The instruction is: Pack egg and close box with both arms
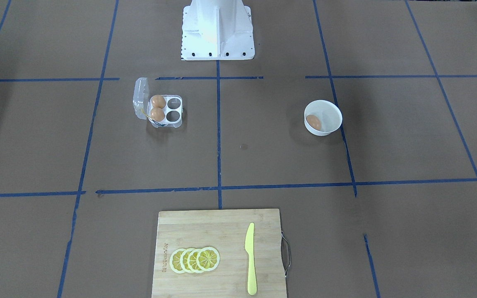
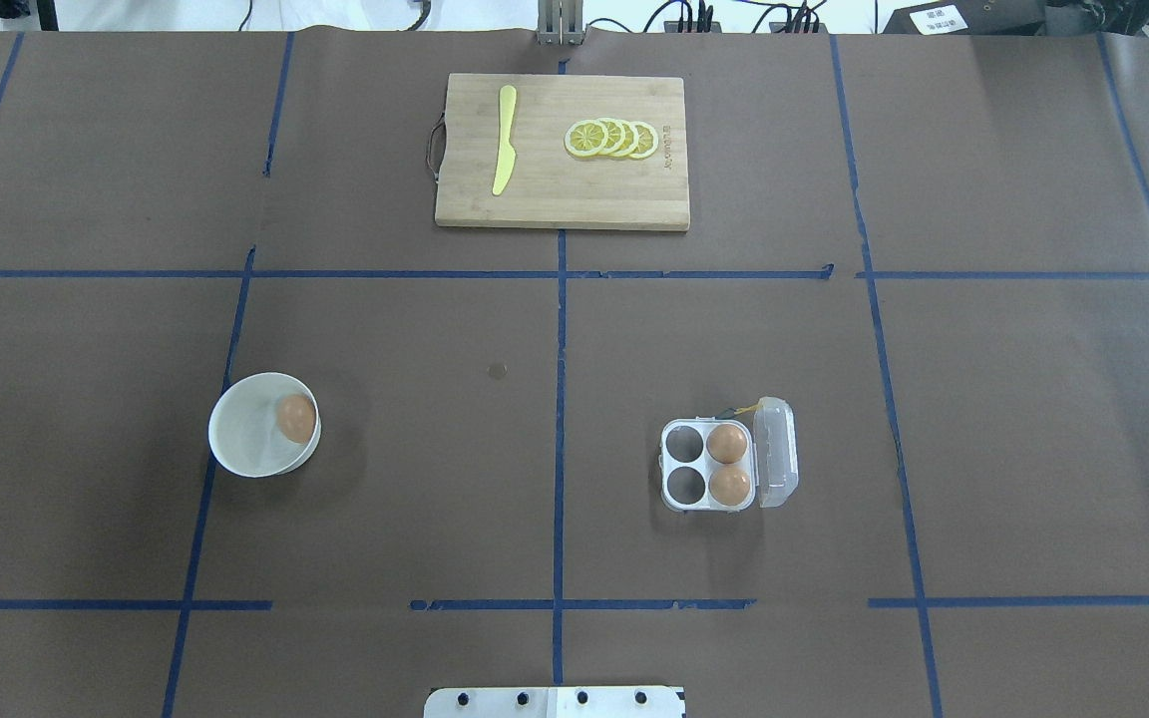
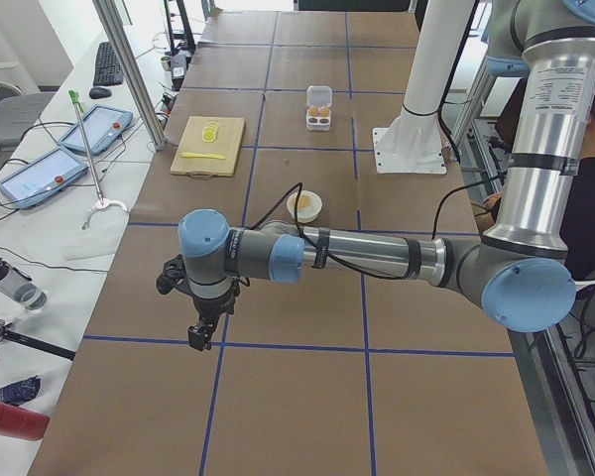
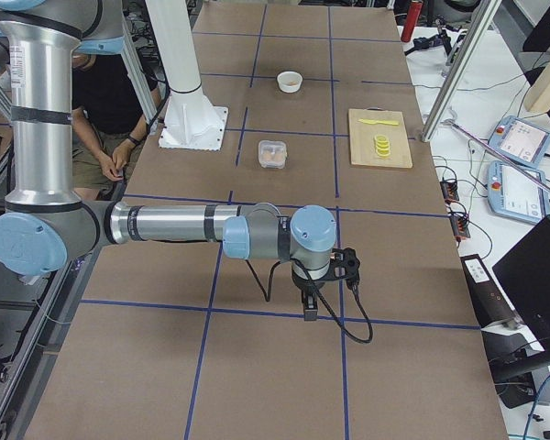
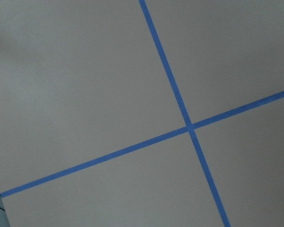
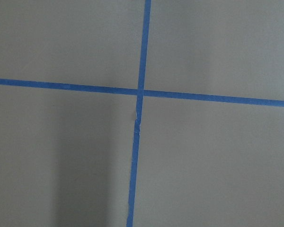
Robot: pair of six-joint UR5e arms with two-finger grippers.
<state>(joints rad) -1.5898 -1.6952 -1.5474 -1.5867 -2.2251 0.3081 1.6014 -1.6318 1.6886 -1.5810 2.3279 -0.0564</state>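
One tan egg [image 2: 296, 417] lies in a round white bowl [image 2: 245, 439] on the table's left half; it also shows in the front view [image 1: 313, 121]. The clear box [image 2: 685, 484] stands on the right half with its lid [image 2: 775, 451] open. Two eggs [image 2: 727, 443] fill its cells beside the lid; the other two cells are bare. My left gripper [image 3: 195, 337] hangs over the table's far left end, and my right gripper [image 4: 309, 310] over the far right end. Both are far from the box, and I cannot tell whether they are open or shut.
A wooden cutting board [image 2: 535, 199] at the far middle carries lemon slices [image 2: 612, 139] and a yellow knife [image 2: 504, 152]. The white pedestal base [image 1: 218, 33] stands at the robot's side. Both wrist views show only brown paper with blue tape lines.
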